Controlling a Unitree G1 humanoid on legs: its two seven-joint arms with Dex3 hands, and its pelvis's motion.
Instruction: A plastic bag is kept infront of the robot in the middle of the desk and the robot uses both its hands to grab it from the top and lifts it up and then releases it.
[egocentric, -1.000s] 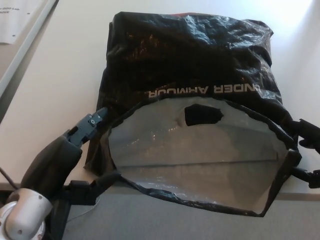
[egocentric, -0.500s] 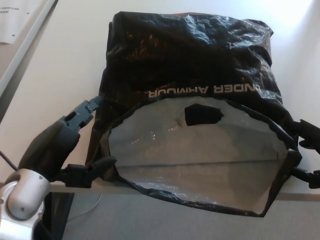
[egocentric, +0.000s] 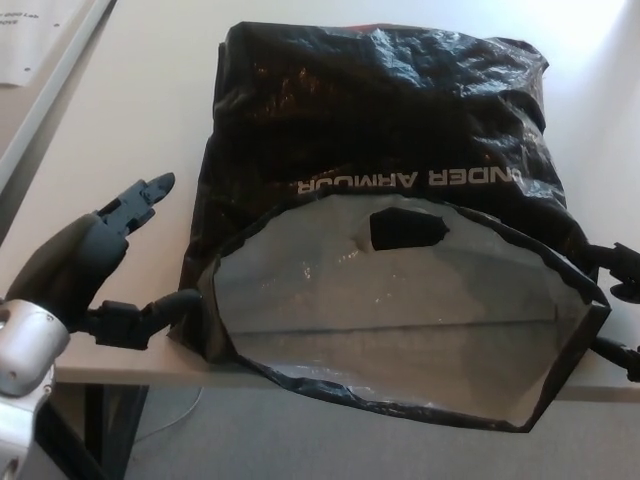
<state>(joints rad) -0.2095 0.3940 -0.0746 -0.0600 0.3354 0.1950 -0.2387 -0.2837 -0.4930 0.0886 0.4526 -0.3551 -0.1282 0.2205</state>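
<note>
One plastic bag (egocentric: 385, 150), black with a silvery-grey lining, stands on one pale desk (egocentric: 110, 150) with its mouth gaping toward the viewer. White lettering runs upside down across its outer face, and a single dark handle cut-out shows in the far wall of the lining.

Two robot hands are present, one at each side of the bag's mouth. The left hand (egocentric: 95, 270) sits just beside the bag's near left corner: its fingers are spread, the upper finger (egocentric: 135, 200) pointing up and away, clear of the plastic, while the lower digit (egocentric: 160, 310) reaches toward the rim and ends at or against it; nothing is held. One silver wrist joint shows at the lower left edge.

The right hand (egocentric: 620, 300) shows only as black finger parts at the bag's right rim, largely cut off by the picture's edge; whether it clasps the rim cannot be told.

The bag's near rim overhangs the desk's front edge, between the two hands. Beyond the left hand, at the far corner, lies one sheet of paper (egocentric: 25, 35).
</note>
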